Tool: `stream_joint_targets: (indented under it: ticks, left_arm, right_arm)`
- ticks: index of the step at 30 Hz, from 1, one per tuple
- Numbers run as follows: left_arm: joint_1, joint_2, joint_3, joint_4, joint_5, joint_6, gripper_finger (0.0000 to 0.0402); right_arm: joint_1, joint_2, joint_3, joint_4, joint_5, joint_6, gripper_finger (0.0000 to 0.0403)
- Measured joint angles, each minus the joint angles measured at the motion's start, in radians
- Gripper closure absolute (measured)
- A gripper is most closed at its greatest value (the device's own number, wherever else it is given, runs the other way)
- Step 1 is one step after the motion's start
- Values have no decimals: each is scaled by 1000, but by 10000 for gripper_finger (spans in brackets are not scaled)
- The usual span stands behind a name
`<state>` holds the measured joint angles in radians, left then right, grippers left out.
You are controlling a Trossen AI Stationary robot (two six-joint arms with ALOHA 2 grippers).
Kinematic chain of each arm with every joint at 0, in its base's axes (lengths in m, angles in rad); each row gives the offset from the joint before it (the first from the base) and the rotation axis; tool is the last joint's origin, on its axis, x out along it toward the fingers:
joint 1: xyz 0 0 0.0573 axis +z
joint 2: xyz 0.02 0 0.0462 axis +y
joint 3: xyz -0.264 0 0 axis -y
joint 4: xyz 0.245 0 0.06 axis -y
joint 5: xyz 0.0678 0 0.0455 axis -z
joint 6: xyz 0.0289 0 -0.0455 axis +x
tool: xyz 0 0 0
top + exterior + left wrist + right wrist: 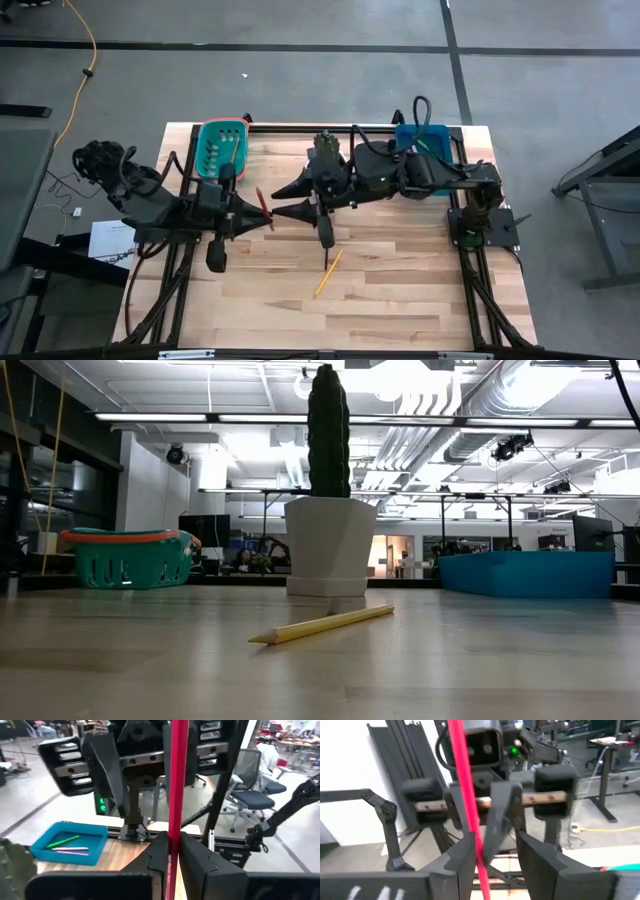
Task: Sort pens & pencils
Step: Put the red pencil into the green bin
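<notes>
Yellow pencil lies loose as two grippers meet over a red stick

Nearest the low camera, a yellow pencil (pixel 322 625) lies flat on the wooden table (pixel 400 280), in front of a white pot holding a cactus (pixel 328 430). From above, that pencil sits near the table's middle, below the two arms. Above it, the left gripper (pixel 270 212) and the right gripper (pixel 278 210) face each other tip to tip around a red stick (pixel 263 205) held upright. The left gripper's fingers (pixel 160 855) are pressed together on the stick, pinching it. The right gripper's fingers (pixel 465 857) stand spread, the stick passing between them close to one finger. At the table's far edge, a teal basket (pixel 221 145) sits on the left and a blue tray (pixel 425 140) on the right. The left wrist view shows the blue tray holding a green pen (pixel 63 841) and two pink pens (pixel 70 850).
</notes>
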<state>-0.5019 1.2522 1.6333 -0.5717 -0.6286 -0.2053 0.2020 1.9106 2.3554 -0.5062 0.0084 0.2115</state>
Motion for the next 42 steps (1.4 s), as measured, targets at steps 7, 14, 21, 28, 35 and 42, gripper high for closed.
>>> stream_joint_targets:
  ticks: [7,14,21,28,35,42]
  left_arm:
    - [0,-50,0,-60,-75,26,391]
    - [0,-130,0,-203,-209,-11,373]
    - [0,-190,0,-430,-357,-132,391]
    - [0,-216,0,-679,-400,-371,375]
    - [0,-218,0,-829,-424,-517,391]
    - [0,-239,0,-846,-427,-536,376]
  right_arm:
    - [-9,-58,0,-129,2,-51,267]
    - [-12,-124,0,-375,84,-47,267]
    - [-21,-158,0,-637,177,-37,267]
    - [-75,-166,0,-804,193,-64,267]
    - [-120,-168,0,-835,163,-125,267]
    - [-174,-227,-32,-823,110,-149,267]
